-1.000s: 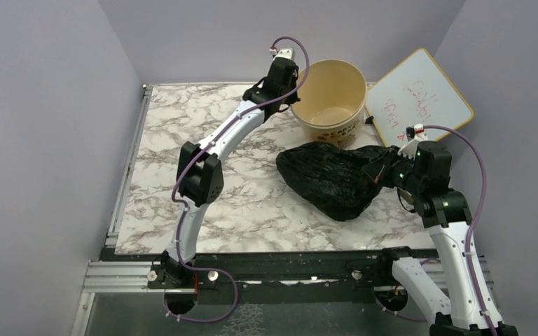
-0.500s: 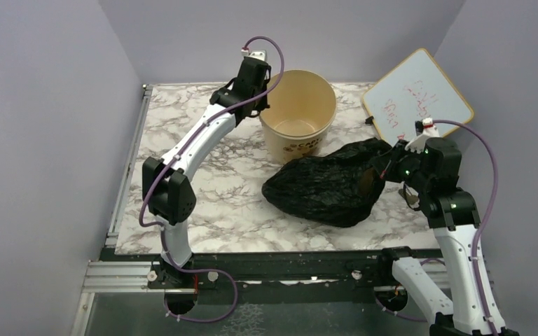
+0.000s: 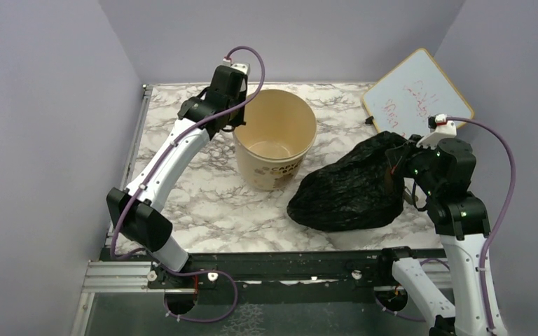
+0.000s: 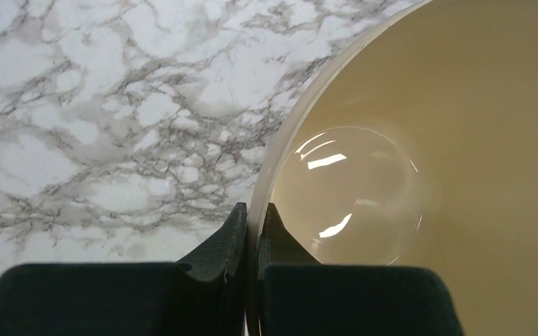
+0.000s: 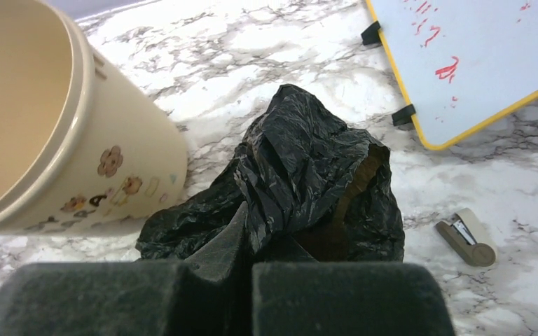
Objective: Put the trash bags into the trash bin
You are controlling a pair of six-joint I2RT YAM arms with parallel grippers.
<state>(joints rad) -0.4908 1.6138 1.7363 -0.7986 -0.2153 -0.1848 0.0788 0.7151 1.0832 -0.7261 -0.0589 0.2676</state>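
The beige trash bin (image 3: pixel 272 170) stands upright at the middle of the marble table, with nothing inside it. My left gripper (image 3: pixel 240 117) is shut on its far left rim; the left wrist view shows the rim (image 4: pixel 301 105) pinched between the fingers of that gripper (image 4: pixel 255 213). A crinkly black trash bag (image 3: pixel 350 187) lies to the right of the bin, close to its side. My right gripper (image 3: pixel 396 162) is shut on the bag's raised right end. The right wrist view shows black plastic (image 5: pixel 308 161) bunched between the right gripper's (image 5: pixel 259 231) fingers, with the bin (image 5: pixel 122 140) at left.
A yellow-framed whiteboard (image 3: pixel 418 94) with red writing leans in the back right corner. A small tan stapler-like object (image 5: pixel 466 238) lies on the table right of the bag. Purple walls close in on the left, back and right.
My left arm has pulled the bin leftward and toward the near edge. The right gripper has moved up and to the right, lifting the bag's end so that the bag bunches up.
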